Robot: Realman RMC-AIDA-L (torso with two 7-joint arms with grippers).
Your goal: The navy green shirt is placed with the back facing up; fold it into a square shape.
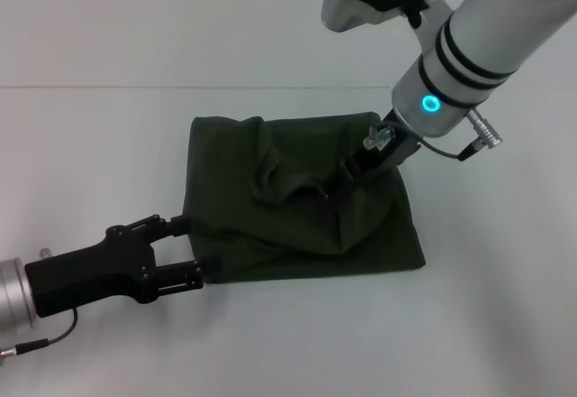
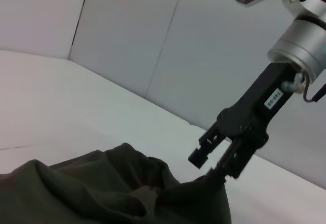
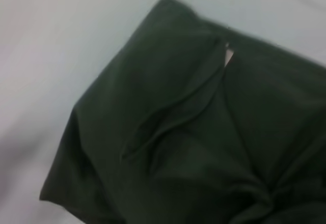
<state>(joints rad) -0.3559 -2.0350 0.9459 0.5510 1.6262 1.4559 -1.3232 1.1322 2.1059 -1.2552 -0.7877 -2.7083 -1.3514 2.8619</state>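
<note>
We see both grippers at the navy green shirt [image 1: 297, 203], folded roughly square.
Left gripper [image 1: 191, 251] spread open around its near-left edge; right gripper [image 1: 361, 167] hovers open over the top fabric.

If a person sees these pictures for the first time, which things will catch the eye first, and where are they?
The eye goes first to the navy green shirt, a dark, roughly square bundle, still rumpled, lying in the middle of the white table. Next comes the right end effector, reaching down from the upper right and hovering open over a raised fold near the shirt's far right corner. The black left end effector lies low at the shirt's near left edge.
</note>
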